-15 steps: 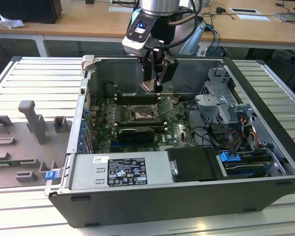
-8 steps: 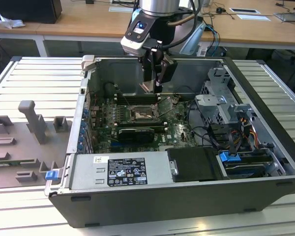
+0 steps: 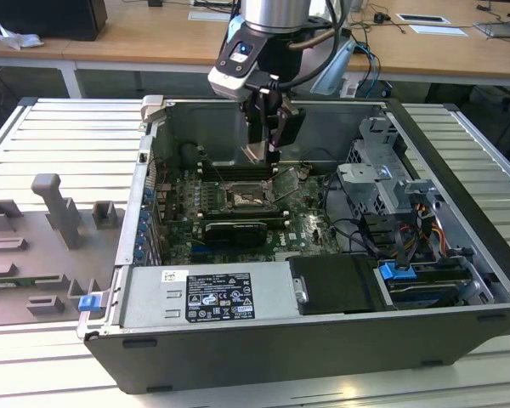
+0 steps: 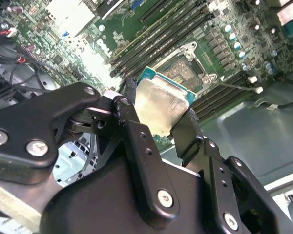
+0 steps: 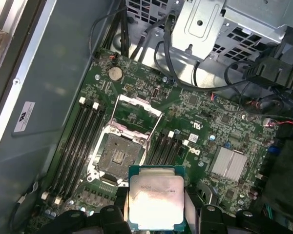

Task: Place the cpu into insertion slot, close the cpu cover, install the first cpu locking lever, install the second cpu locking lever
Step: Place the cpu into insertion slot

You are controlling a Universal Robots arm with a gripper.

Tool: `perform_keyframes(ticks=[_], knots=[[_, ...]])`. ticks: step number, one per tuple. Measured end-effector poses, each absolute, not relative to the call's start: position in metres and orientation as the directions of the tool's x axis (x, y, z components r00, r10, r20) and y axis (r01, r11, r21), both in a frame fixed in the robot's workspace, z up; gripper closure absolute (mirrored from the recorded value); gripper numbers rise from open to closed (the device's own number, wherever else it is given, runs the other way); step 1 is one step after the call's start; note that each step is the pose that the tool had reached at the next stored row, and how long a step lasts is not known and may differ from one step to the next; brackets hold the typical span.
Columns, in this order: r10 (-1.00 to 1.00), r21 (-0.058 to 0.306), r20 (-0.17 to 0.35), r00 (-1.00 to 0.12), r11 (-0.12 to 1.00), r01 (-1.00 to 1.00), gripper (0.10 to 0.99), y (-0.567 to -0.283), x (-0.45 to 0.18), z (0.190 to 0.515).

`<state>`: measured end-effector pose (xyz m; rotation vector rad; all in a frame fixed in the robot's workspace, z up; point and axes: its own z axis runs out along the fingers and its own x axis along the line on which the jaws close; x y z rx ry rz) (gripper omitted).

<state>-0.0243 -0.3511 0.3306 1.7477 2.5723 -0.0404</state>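
Observation:
My gripper hangs inside the open computer case, a little above the green motherboard. It is shut on the cpu, a pale silvery square chip with a green edge, clamped between the two black fingers. The cpu is in the air, beside and above the insertion slot, not over it. The insertion slot is a dark square socket with a metal rim, and it lies bare. The cpu cover, a thin silvery frame, stands swung open at one side of the slot. In the exterior view the slot lies just below the gripper.
Long black memory slots flank the socket on both sides. A black card lies nearer the exterior view's camera than the socket. A metal drive cage and cables fill the exterior view's right. A finned heatsink sits on the board.

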Motion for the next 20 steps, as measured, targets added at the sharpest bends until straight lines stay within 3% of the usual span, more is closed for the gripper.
perform_keyframes(ticks=[20], knots=[[0.941, -0.002, -0.042, -0.337, 0.337, 0.941, 0.545, -0.351, -0.029, 0.311]])
